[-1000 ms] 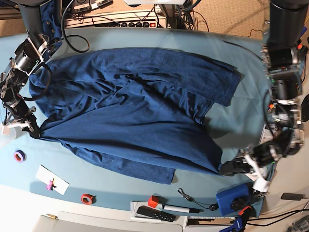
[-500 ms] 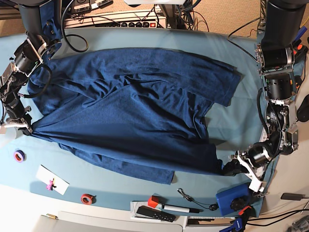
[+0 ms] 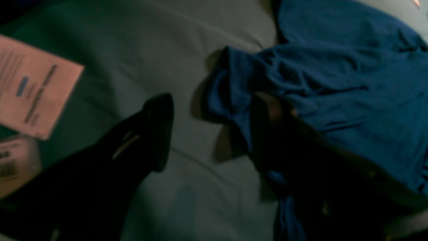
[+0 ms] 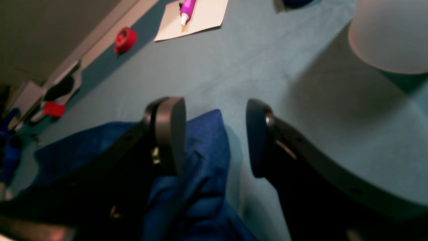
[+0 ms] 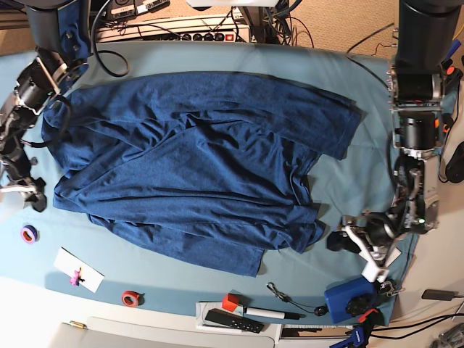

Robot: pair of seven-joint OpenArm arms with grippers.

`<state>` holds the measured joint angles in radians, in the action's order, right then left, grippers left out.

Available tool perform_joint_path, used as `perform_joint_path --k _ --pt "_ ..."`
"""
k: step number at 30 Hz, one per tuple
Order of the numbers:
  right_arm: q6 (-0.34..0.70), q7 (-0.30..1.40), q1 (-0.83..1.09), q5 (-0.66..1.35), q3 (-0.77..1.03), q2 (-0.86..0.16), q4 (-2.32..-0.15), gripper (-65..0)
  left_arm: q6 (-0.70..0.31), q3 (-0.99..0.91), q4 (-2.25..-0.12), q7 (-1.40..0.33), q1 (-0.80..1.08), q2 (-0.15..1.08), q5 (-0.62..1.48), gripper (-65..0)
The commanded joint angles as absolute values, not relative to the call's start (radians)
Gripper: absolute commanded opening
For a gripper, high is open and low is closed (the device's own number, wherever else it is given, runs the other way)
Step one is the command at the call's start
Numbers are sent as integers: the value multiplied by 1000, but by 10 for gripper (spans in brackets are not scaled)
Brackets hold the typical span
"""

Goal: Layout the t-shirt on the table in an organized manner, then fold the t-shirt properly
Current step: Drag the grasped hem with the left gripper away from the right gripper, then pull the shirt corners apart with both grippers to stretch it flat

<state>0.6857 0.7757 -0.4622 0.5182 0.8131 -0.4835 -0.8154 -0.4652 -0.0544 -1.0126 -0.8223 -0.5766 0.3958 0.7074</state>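
Note:
The dark navy t-shirt (image 5: pixel 196 167) lies spread and wrinkled across the teal-covered table (image 5: pixel 348 181), with its lower part doubled over in folds. My left gripper (image 5: pixel 338 242) is open at the shirt's lower right corner. In the left wrist view, the crumpled shirt corner (image 3: pixel 234 90) rests on the cloth just ahead of the open left gripper (image 3: pixel 214 134), against one finger. My right gripper (image 5: pixel 35 200) is open at the shirt's left edge. The right wrist view shows a shirt corner (image 4: pixel 204 144) lying loose between the jaws of the open right gripper (image 4: pixel 214 140).
A purple tape roll (image 5: pixel 29 233), a white card (image 5: pixel 78 270) and a red tape roll (image 5: pixel 130 297) lie along the front left. A marker and a remote (image 5: pixel 233 320) sit at the front edge, and a blue box (image 5: pixel 351 297) at the front right. A power strip (image 5: pixel 174 30) runs along the back.
Both grippers have opened and let go of the shirt's corners. The stretched lower edge has slackened and settled on the table, and its right corner has drawn back to the left.

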Motion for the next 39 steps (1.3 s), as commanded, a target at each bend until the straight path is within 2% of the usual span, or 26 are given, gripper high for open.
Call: perform_joint_path --k 1,4,9,17,22,29,37,39 --pt "698 780 -487 580 834 -531 -849 -358 -493 -62 -1028 -832 -612 432 767 -297" --pt "698 940 -483 753 893 -572 -885 -358 -557 -62 -1028 -940 -606 498 937 -305" --pt "698 1198 -429 1066 909 -613 -903 -359 -607 -62 -1028 -1136 -530 594 1161 -304" --pt "698 1348 -228 1329 830 -612 -904 -359 -630 -62 -1028 -1276 -329 625 1335 -304" --pt "698 1396 -141 1468 833 -612 -904 -359 -655 -62 -1028 -1313 -267 636 1347 -305" --pt "698 1396 -68 1484 833 -610 -917 -359 -653 -62 -1028 -1317 -223 678 1335 -305" --pt "698 1396 3 1484 833 -581 -1095 -359 -652 -62 -1031 -1317 -121 683 1320 -307" --pt "698 1396 18 1484 833 -567 -1143 -359 -652 -62 -1036 -1317 -95 676 1321 -331"
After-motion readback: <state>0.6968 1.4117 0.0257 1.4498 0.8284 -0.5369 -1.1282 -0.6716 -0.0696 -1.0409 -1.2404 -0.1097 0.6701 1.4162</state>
